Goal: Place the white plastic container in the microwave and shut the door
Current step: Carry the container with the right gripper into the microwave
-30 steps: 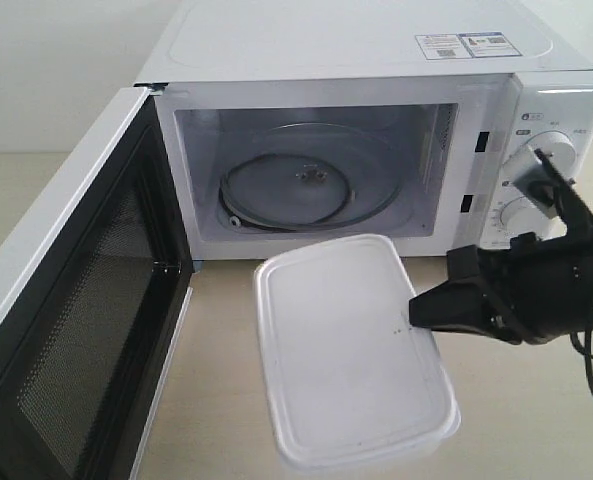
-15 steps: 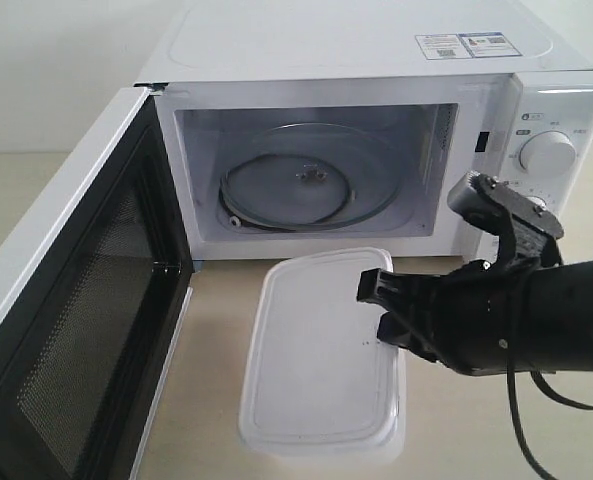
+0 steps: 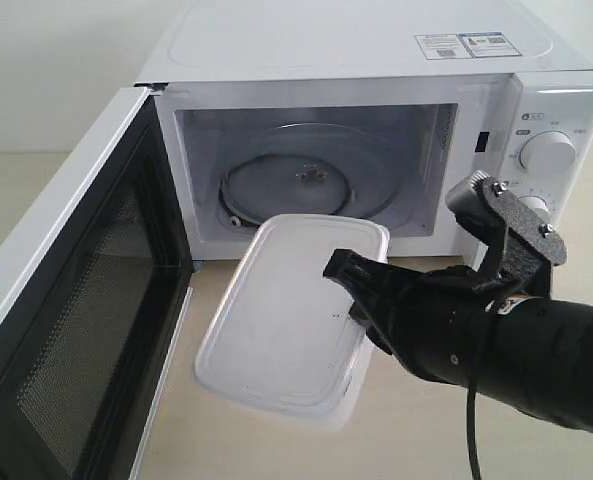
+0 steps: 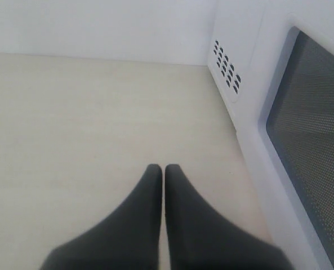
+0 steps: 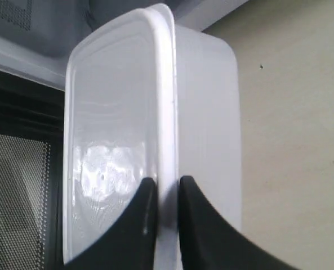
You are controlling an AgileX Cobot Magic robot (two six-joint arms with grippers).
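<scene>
A: How far along is it?
B: Roughly midway, I'd judge; the white plastic container point(image 3: 291, 310) is off the counter point(image 4: 71, 112) and held tilted in the air just in front of the microwave point(image 3: 356, 60), its far end at the mouth of the cavity; none of it rests on the glass turntable point(image 3: 296, 185) yet
A: What has hold of it?
B: The right end effector point(image 5: 165, 190); its fingers are clenched on the container's rim along one long side, as the right wrist view shows plainly; the left end effector point(image 4: 164, 171) has its fingers pressed together with nothing between them, and it hovers over bare counter beside the outer face of the door point(image 3: 76, 320)
A: And the door?
B: Standing wide open on the left arm's side, perforated inner face showing; so the opening looks done and the pick looks done; left to do, as I read it: carry the container into the cavity, set it on the turntable, let go, draw the arm out, then swing the door to
A: Count for me
B: One container; one microwave, standing toward the counter's far edge; one door; one turntable; two dials point(image 3: 548, 153), the lower one half hidden behind the right wrist; one sticker point(image 3: 461, 45) on top; two end effectors, one loaded and one idle
</scene>
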